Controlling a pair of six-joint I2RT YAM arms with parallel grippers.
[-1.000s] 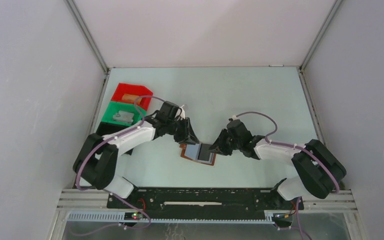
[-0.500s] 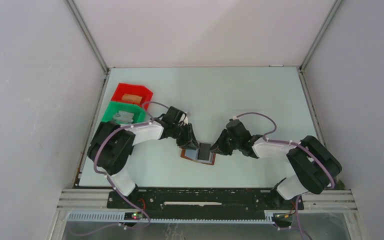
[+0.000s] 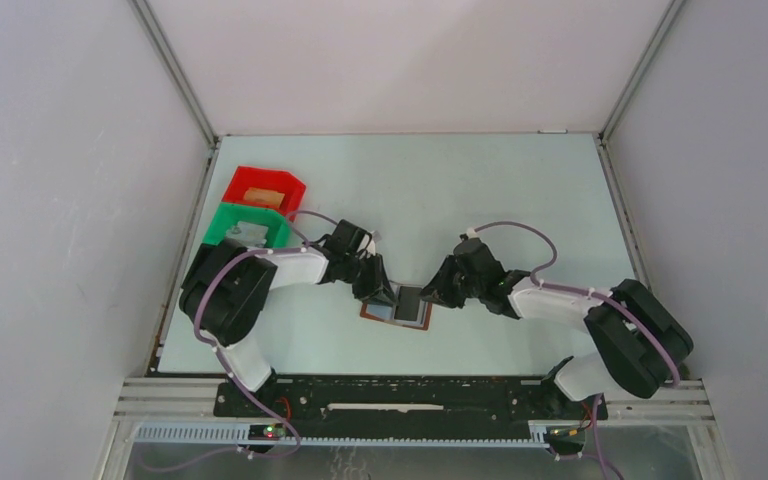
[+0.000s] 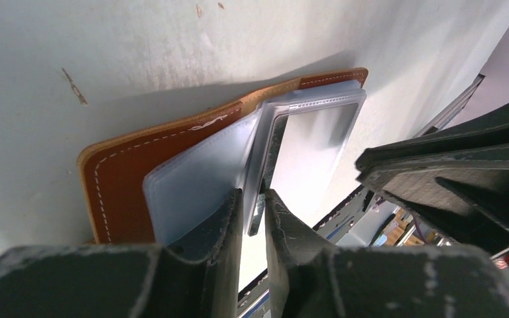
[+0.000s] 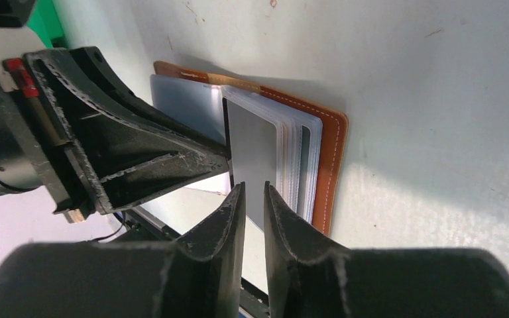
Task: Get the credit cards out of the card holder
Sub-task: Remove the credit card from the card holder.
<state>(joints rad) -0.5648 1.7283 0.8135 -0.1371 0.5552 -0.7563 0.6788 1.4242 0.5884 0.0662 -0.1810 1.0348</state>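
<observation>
At about ten o'clock on the table (image 3: 520, 200) stand a green bin (image 3: 222, 222) and a red bin (image 3: 278, 180), well clear of the work. The step in hand appears to be drawing one card out of its pocket. The left gripper (image 3: 377, 290) comes down on the card holder (image 3: 366, 311) from its ten o'clock side. In the left wrist view its jaws are almost closed, pinching the near edge of a clear plastic sleeve (image 4: 311, 132) that lifts off the open brown leather. That looks like a steadying hold. The card holder lies opened flat at the table's centre, toward six o'clock, between the two arms. From its three o'clock side the right gripper (image 3: 430, 296) reaches in. In the right wrist view its jaws stand only a slit apart, and the lower edge of a dark grey card (image 5: 252, 149) runs between them. The card rises by the spine, beside a stack of sleeves. The next move likely calls for the right arm to pull along the card's own plane while the left pins the sleeve. Otherwise the whole holder would drag or lift.
</observation>
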